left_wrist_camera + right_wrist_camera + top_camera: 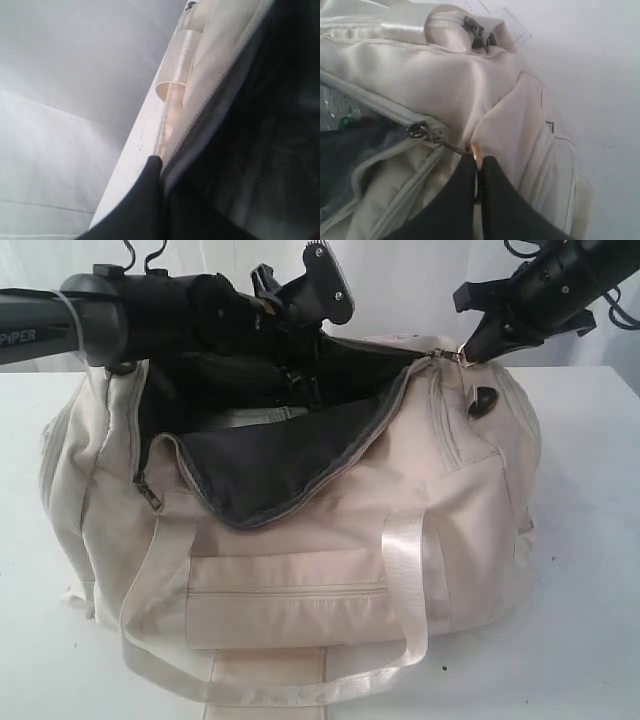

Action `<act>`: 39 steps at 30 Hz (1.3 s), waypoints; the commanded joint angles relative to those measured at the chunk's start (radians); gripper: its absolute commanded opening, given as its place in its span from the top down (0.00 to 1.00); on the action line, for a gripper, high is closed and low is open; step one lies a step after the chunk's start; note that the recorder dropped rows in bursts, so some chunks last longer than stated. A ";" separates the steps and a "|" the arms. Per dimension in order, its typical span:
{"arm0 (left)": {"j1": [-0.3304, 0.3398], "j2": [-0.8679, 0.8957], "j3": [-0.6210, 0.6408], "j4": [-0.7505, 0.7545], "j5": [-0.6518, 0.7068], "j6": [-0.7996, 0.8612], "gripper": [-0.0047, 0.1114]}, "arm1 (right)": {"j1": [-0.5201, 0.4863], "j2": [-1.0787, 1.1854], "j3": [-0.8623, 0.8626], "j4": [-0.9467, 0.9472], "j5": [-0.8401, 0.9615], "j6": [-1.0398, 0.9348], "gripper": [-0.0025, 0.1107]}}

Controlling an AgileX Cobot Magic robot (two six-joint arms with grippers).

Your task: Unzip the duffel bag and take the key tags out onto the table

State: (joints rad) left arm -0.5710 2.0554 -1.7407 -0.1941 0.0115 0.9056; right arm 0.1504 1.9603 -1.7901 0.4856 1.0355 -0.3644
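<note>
The cream duffel bag (330, 530) lies on the white table (590, 570). Its top zip is open and a flap of dark grey lining (270, 460) folds forward. My left gripper (161, 167) reaches into the opening from the left, shut on the far zip edge of the bag (200, 107). My right gripper (470, 352) at the bag's top right end is shut on the metal ring zipper pull (474, 150). Inside the opening, green and red bits of the key tags (350, 121) show in the right wrist view.
Pale webbing straps (405, 570) loop down the bag's front over the closed front zip pocket (285, 590). A black plastic piece (482, 402) sits on the right end. Bare table surrounds the bag, with a white wall (420, 280) behind.
</note>
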 commanded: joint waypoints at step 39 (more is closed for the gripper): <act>-0.091 -0.090 -0.003 -0.303 0.524 0.064 0.44 | -0.029 -0.005 0.012 0.239 -0.049 -0.241 0.98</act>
State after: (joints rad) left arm -0.6562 1.9457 -1.7448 -0.4656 0.5655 0.9620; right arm 0.1275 1.9603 -1.7824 0.7169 0.9867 -0.5914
